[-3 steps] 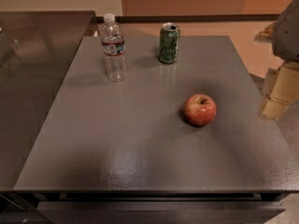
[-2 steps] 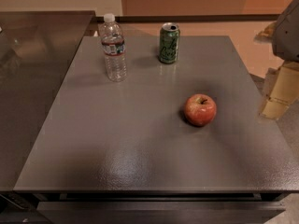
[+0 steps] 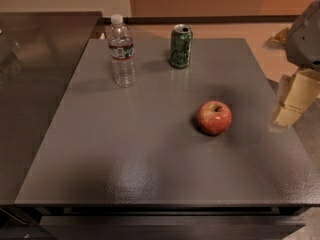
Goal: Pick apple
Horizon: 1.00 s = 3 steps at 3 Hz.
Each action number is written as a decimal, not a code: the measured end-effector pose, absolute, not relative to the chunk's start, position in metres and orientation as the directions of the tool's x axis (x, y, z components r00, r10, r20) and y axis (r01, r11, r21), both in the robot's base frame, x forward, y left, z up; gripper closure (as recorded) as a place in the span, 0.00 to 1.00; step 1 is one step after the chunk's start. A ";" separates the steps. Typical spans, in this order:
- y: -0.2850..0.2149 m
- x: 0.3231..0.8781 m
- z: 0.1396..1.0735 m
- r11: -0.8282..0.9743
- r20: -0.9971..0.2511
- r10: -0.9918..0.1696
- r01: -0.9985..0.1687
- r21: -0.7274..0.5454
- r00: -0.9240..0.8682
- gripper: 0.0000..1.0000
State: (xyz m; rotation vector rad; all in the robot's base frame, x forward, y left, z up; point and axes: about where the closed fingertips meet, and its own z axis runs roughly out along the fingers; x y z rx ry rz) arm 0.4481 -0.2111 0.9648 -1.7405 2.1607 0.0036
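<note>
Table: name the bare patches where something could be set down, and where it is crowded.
The front strip of the table, nearer than the apple, is bare, as is the left side in front of the water bottle. A smaller gap lies between green can and apple. Crowded: the back edge, and the right edge where the hand hangs.

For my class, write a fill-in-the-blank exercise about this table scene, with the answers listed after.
The apple on the table is mostly ____.
The can standing behind the apple is ____.
In the picture, the water bottle stands to the ____ of the can.
The gripper hangs near the picture's ____ edge, apart from the apple.
Missing words: red, green, left, right.
</note>
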 end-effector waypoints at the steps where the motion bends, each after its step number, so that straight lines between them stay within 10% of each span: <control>1: -0.196 0.460 0.942 0.215 -0.385 -0.913 -0.961 -0.173 -0.135 0.00; 3: -0.158 0.470 0.914 0.140 -0.503 -0.862 -0.984 -0.107 -0.067 0.00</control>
